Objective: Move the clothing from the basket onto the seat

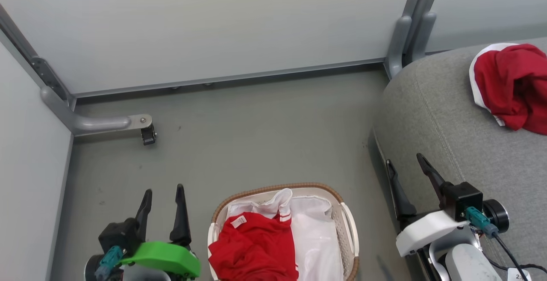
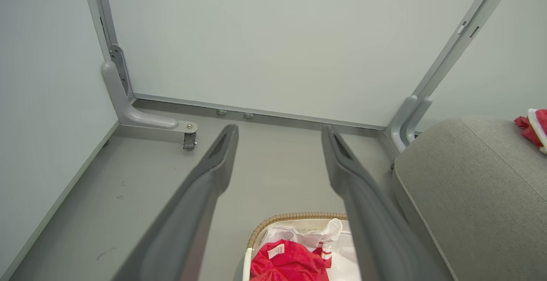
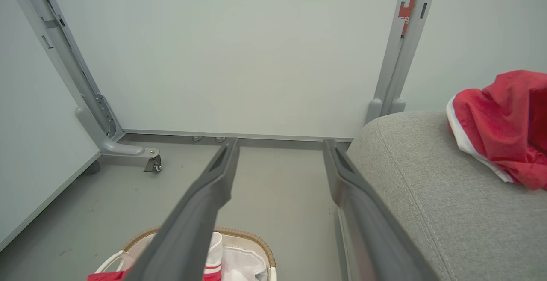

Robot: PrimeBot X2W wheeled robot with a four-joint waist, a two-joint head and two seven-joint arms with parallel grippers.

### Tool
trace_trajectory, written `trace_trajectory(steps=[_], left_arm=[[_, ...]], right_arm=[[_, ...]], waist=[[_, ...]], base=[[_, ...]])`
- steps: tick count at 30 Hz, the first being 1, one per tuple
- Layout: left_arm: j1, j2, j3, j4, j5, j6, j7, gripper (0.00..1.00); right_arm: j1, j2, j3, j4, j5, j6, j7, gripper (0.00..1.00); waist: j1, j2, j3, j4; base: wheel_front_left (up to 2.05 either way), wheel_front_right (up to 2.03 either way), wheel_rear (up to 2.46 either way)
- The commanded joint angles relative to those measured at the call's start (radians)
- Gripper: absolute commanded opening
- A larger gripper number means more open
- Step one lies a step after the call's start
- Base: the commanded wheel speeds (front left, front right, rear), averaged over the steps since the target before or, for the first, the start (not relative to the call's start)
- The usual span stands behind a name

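A red garment with a white label [image 1: 254, 246] lies in the white basket [image 1: 348, 225] at the bottom centre of the head view, on top of white fabric [image 1: 314, 229]. The basket [image 2: 277, 221] and the red garment [image 2: 290, 264] show again low in the left wrist view. Another red garment with white trim [image 1: 513, 84] lies on the grey seat [image 1: 448, 122] at the right. My left gripper [image 1: 163, 195] stands open to the left of the basket, holding nothing. My right gripper [image 1: 404, 161] stands open beside the seat's front edge, also with nothing in it.
Pale partition walls close the space at the back and left. A grey metal foot with a small caster [image 1: 147, 133] juts onto the floor at the left. Another grey post [image 1: 406, 37] stands at the back right, by the seat's corner. Grey floor lies between basket and wall.
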Motion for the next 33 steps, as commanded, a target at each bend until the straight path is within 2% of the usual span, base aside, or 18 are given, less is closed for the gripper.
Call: trace_trajectory(steps=[1,8,17,20,27,33], left_arm=[[-0.032,0.001,-0.006,0.008,0.007,-0.008,-0.001,1.00],[-0.152,0.001,-0.071,0.109,0.062,-0.047,0.000,1.00],[-0.349,0.002,-0.276,0.377,0.120,-0.098,0.098,1.00],[-0.392,0.002,-0.339,0.447,0.110,-0.102,0.121,1.00],[-0.484,0.003,-0.557,0.560,0.059,-0.103,0.196,1.00],[-0.556,0.009,-0.681,0.631,0.007,-0.103,0.242,1.00]], right_arm=[[-0.017,-0.003,-0.005,-0.008,-0.011,-0.001,0.000,1.00],[-0.056,-0.003,-0.022,-0.029,-0.027,-0.001,0.000,1.00],[-0.134,-0.003,-0.034,-0.056,-0.050,-0.001,0.000,1.00],[-0.163,-0.003,-0.030,-0.066,-0.051,-0.001,0.000,1.00],[-0.237,-0.003,-0.026,-0.095,-0.045,-0.001,0.000,1.00],[-0.291,-0.003,-0.021,-0.123,-0.032,-0.001,0.000,1.00]], waist=[[0.0000,0.0000,0.025,-0.001],[0.0000,0.0000,0.113,-0.009],[0.0000,0.0000,0.267,-0.048],[0.0000,0.0000,0.319,-0.069],[0.0000,0.0000,0.460,-0.122],[0.0000,0.0000,0.576,-0.150]], base=[[0.00,0.00,0.00],[0.00,0.00,0.00],[0.00,0.00,0.00],[0.00,0.00,0.00],[0.00,0.00,0.00],[0.00,0.00,0.00]])
